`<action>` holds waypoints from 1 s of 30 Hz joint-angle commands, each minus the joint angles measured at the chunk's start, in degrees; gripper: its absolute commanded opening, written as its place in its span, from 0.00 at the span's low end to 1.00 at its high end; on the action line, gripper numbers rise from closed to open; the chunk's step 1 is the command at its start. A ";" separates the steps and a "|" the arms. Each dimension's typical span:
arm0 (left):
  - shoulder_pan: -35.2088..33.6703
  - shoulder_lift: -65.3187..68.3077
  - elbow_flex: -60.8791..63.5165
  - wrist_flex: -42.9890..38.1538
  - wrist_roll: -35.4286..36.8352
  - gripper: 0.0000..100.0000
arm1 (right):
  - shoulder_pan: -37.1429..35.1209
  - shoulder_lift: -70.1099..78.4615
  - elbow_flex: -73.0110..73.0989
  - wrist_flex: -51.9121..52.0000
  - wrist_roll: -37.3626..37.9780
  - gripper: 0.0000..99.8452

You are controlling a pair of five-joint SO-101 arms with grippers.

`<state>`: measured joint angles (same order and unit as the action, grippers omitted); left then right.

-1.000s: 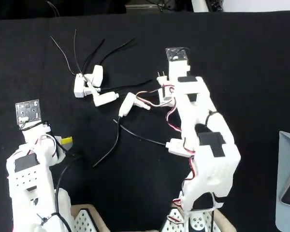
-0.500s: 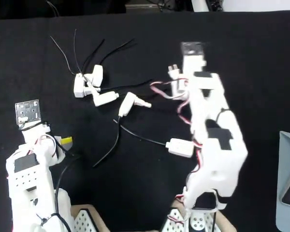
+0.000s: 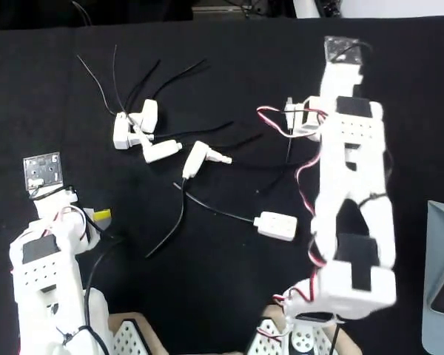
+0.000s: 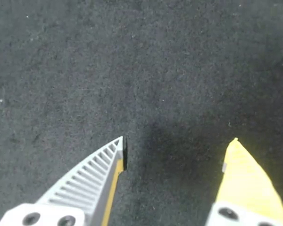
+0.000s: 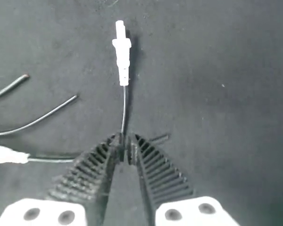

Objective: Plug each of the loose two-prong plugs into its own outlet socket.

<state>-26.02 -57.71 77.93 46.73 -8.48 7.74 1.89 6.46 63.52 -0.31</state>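
Your right claw (image 5: 126, 141) is pinched shut on the thin black cord (image 5: 124, 108), not on the plug (image 5: 121, 49) itself, which sits just ahead of the tips over the far right of the table (image 3: 399, 89). Carry it slowly or it may swing and twist; better, set it down and regrip the white body before lining up the prongs. The likely sockets lie in the white cluster (image 3: 122, 132) well to the left, and your left claw (image 4: 177, 146), spread wide over bare table, could steady one.
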 commanded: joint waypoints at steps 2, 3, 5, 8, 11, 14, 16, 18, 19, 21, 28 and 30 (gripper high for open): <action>-0.13 -0.79 -0.66 -0.97 0.26 0.33 | -2.37 -7.08 -2.33 5.45 -2.29 0.01; -0.13 -0.79 -0.66 -0.97 0.26 0.33 | -3.08 -7.16 -1.71 5.54 -2.29 0.02; -0.22 -0.79 -0.66 -0.88 0.26 0.33 | -4.57 -6.81 0.57 3.87 -2.29 0.02; -0.22 -0.79 -0.66 -0.88 0.26 0.33 | -6.51 -3.65 5.14 -1.41 -2.29 0.11; -0.22 -0.79 -0.66 -0.88 0.26 0.33 | -6.95 1.89 6.29 -6.95 -2.11 0.15; -0.22 -0.79 -0.66 -0.79 0.26 0.33 | -6.68 8.22 4.35 -12.22 -2.02 0.15; -0.22 -0.79 -0.66 -0.79 0.26 0.33 | -6.51 12.79 1.54 -14.33 -2.02 0.15; -0.22 -0.79 -0.66 -0.79 0.26 0.33 | -5.98 17.19 -2.07 -15.12 -2.11 0.15; -0.22 -0.79 -0.66 -0.79 0.26 0.33 | -5.71 19.30 -4.35 -15.30 -2.11 0.15; -0.22 -0.79 -0.66 -0.79 0.26 0.33 | -5.36 23.34 -9.10 -15.21 -2.20 0.15; -0.22 -0.79 -0.66 -0.79 0.26 0.33 | -3.34 35.82 -24.40 -15.03 -2.20 0.15; -0.22 -0.79 -0.66 -0.79 0.26 0.33 | -2.64 38.81 -28.53 -14.86 -2.20 0.15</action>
<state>-26.02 -57.71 77.93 46.73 -8.48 3.43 38.81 -14.29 49.36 -2.15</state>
